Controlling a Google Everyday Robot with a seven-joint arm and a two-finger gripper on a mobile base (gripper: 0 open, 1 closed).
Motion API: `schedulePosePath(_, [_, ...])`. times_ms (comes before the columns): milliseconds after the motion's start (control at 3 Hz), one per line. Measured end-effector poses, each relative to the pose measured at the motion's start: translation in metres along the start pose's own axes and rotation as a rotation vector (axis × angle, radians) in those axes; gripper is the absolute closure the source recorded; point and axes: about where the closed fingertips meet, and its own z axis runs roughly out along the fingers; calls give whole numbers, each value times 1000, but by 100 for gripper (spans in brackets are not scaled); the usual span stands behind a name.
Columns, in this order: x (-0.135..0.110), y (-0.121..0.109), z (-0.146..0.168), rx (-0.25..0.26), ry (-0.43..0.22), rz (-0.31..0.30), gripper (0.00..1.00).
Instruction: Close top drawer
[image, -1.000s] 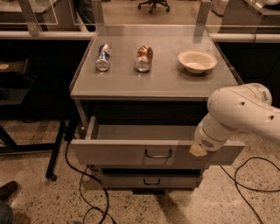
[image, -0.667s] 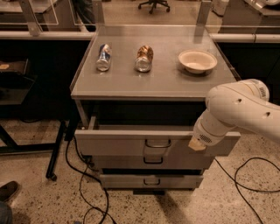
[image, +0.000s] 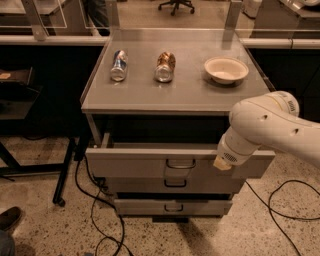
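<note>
Cabinet (image: 185, 97) of grey metal across the middle of the view, flat top bearing three small things. White robot arm (image: 265, 125) next in bulk, entering from 3 o'clock and bending down toward 8 o'clock to the cabinet's front. Top drawer (image: 130, 162) just under the cabinet top, partly pulled out, front panel standing proud of the two shallower fronts beneath, dark gap showing behind its upper edge. Middle drawer (image: 145, 186) and bottom drawer (image: 140, 206) at 6 o'clock from it, both set further back. Black cables (image: 95, 210) trailing over the speckled floor at 7 o'clock of the cabinet. Gripper (image: 223, 163) at the arm's end, pale tip against the top drawer's front, at 3 o'clock from the wire handle (image: 181, 163); cannot tell how wide it stands or whether it has hold of anything. On the cabinet top, white bowl (image: 226, 69) at 2 o'clock, brown can (image: 165, 66) lying at 12 o'clock, blue-and-silver can (image: 119, 65) lying at 10 o'clock, all three well apart.
</note>
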Motion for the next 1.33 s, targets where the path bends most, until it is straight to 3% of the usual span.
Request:
schedulePosePath(667, [-20, -51, 12, 109, -11, 58, 100])
schedulePosePath(1000, [-20, -51, 12, 109, -11, 58, 100])
schedulePosePath(1333, [-34, -88, 16, 179, -22, 82, 100])
